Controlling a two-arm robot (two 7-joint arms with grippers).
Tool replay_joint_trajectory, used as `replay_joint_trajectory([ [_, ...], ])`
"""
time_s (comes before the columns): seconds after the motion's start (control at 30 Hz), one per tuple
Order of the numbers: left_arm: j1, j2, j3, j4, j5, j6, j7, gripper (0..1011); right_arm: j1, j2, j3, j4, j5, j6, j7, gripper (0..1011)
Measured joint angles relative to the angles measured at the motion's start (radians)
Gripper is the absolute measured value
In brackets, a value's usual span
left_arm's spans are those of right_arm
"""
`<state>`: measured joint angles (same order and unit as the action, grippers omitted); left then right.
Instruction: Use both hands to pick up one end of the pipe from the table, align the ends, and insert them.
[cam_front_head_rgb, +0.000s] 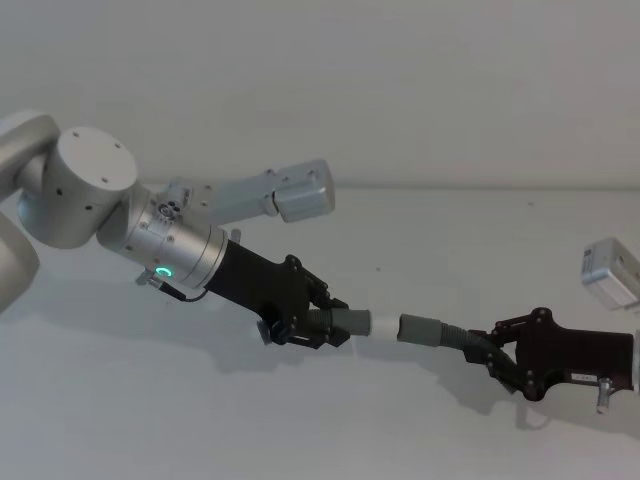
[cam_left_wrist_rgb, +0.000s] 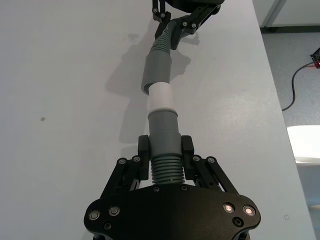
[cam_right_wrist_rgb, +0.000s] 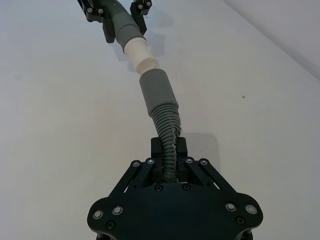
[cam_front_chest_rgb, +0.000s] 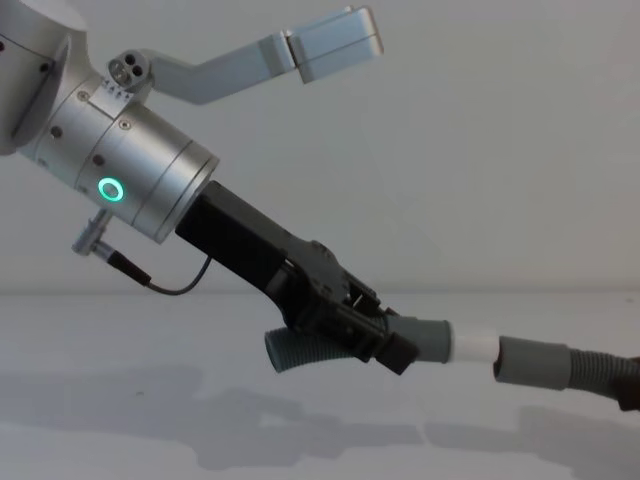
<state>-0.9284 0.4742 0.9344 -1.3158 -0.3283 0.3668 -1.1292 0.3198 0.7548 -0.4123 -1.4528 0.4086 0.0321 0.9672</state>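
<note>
My left gripper (cam_front_head_rgb: 318, 325) (cam_left_wrist_rgb: 166, 148) (cam_front_chest_rgb: 372, 337) is shut on the short pipe piece (cam_front_chest_rgb: 300, 350) just behind its smooth grey cuff (cam_front_head_rgb: 352, 325). The cuff's white tip (cam_front_head_rgb: 383, 324) (cam_left_wrist_rgb: 161, 96) points right at the long piece's socket (cam_front_head_rgb: 422, 329) (cam_right_wrist_rgb: 157, 92). The white end sits right at the socket's mouth, nearly in line, with most of the white still showing. At the right, my right gripper (cam_front_head_rgb: 492, 352) (cam_right_wrist_rgb: 169, 154) is shut on the long piece's ribbed hose (cam_right_wrist_rgb: 167, 127). Both pieces hang a little above the white table (cam_front_head_rgb: 300, 430).
A grey camera block (cam_front_head_rgb: 300, 190) juts from the left wrist behind the arm. A white block (cam_front_head_rgb: 612, 272) sits on the right wrist at the right edge. In the left wrist view the table's edge (cam_left_wrist_rgb: 272, 85) runs along one side, with floor and a cable beyond.
</note>
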Motion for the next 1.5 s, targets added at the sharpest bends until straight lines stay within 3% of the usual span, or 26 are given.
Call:
replay_joint_trajectory([
  [1.5, -0.038, -0.018, 0.043, 0.062, -0.030, -0.039, -0.022, 356, 0.023, 0.025, -0.029, 0.016, 0.025, -0.018, 0.001, 138],
])
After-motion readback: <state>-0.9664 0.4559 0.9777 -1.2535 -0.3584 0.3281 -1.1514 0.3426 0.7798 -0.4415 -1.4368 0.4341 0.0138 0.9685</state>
